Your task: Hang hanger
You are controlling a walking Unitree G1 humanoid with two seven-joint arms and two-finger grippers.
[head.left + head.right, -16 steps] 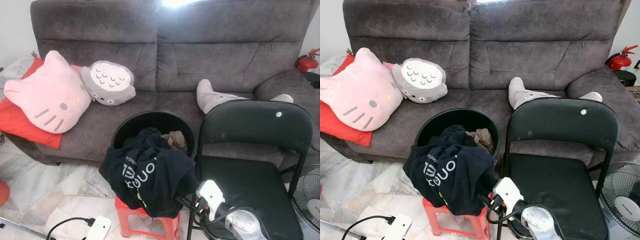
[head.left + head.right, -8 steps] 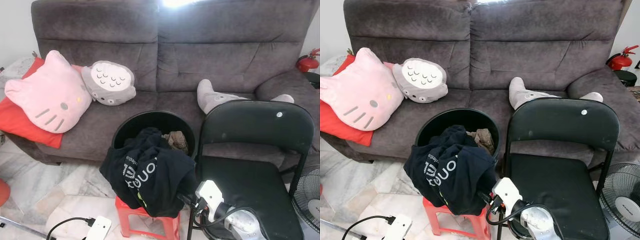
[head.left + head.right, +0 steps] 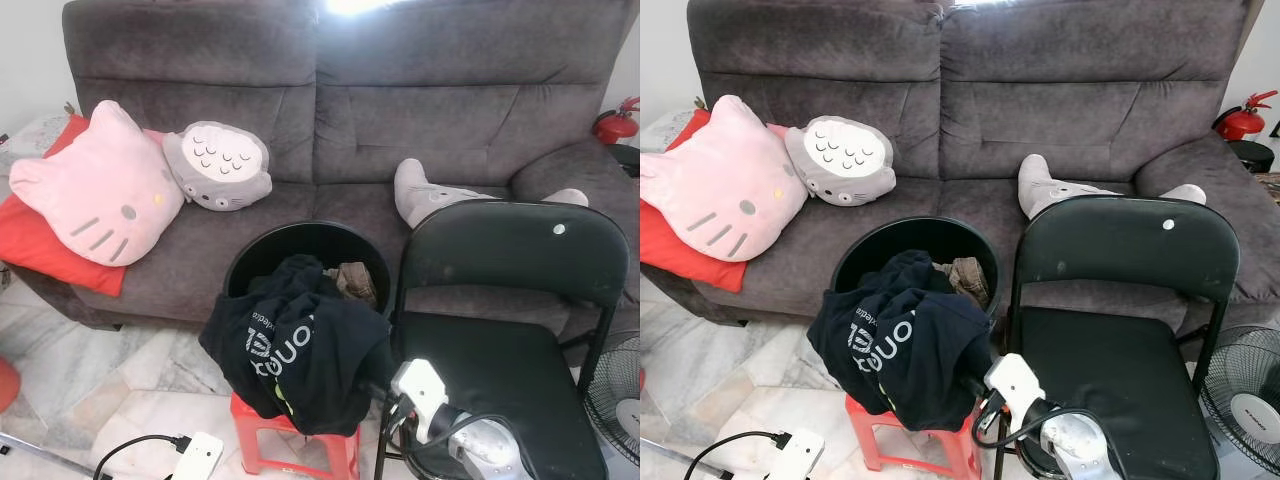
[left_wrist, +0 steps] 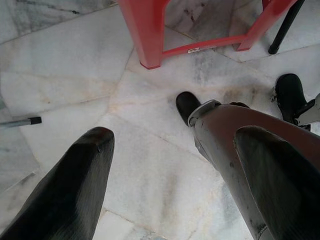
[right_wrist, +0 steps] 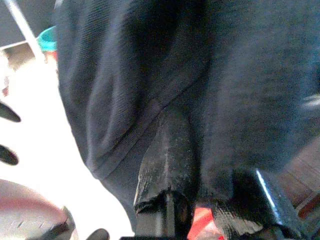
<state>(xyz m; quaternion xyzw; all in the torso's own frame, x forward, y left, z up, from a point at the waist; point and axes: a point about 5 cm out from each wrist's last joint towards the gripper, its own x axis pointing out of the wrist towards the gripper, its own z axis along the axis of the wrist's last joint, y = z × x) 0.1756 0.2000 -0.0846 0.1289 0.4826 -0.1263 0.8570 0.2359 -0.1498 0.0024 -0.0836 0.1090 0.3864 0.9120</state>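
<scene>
Black garment [image 3: 295, 350] with pale lettering, heaped over the rim of a round black bin [image 3: 300, 245] and spilling down its 6 o'clock side. Propped on a red stool [image 3: 290, 440]. Brownish cloth inside the bin, toward 3 o'clock. Hanger not to be made out; if among the folds, hidden.

At 4 o'clock of the garment, right gripper [image 3: 378, 398], reaching in from the lower edge of the head view, tip pushed against the hem where the cloth hangs lowest. Seen from the right wrist: dark knit fabric close up, draped right at the tip, a scrap of red stool below. Clamped or loose: cannot tell.

Left gripper [image 4: 175, 165] hanging idle over pale marble floor [image 4: 150, 190], released, black fingers [image 4: 75, 185] spread wide with nothing between. Stool legs further along in the left wrist view.

Just beside the bin at 3 o'clock, black folding chair [image 3: 510, 250], seat bare. Behind everything, at 12 o'clock, grey sofa [image 3: 400, 110]. On it toward 9 o'clock, pink cat cushion [image 3: 100, 185] on a red cushion [image 3: 40, 245], touching a grey owl plush [image 3: 218, 165]. Behind the chair back, another grey plush [image 3: 420, 195].

At 7 o'clock, white housing of the left gripper with black cable.
</scene>
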